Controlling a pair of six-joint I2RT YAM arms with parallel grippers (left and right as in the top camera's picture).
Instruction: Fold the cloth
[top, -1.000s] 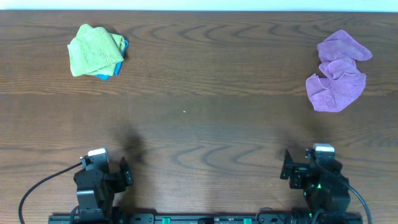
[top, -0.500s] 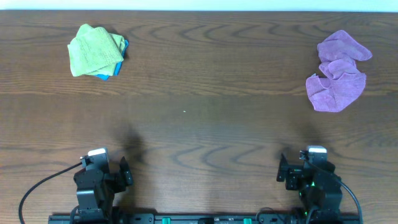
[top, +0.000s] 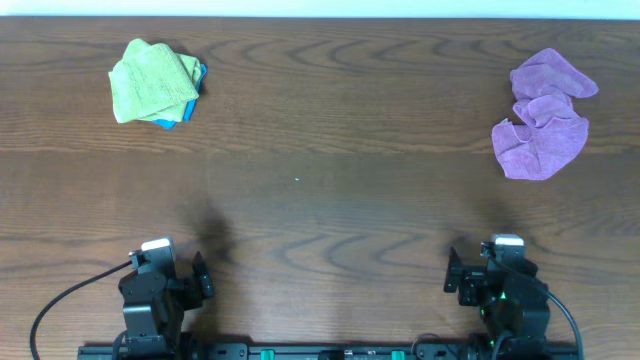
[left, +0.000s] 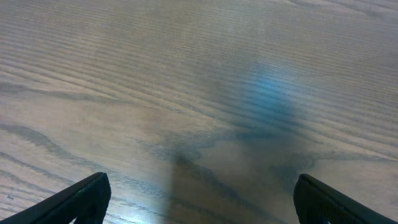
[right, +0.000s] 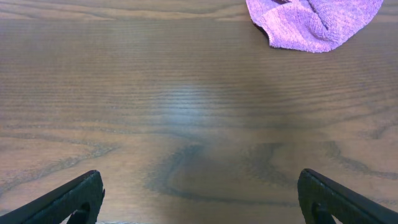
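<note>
A crumpled purple cloth lies at the far right of the wooden table; its near edge also shows at the top of the right wrist view. A folded green cloth lies on a blue cloth at the far left. My left gripper rests at the near left edge, open and empty, its fingertips wide apart over bare wood. My right gripper rests at the near right edge, open and empty, well short of the purple cloth.
The dark wooden table spans the whole view. Black cables run from both grippers back to the near edge.
The right arm has drawn back slightly toward the near edge and a little left. The left arm and all cloths have not moved.
</note>
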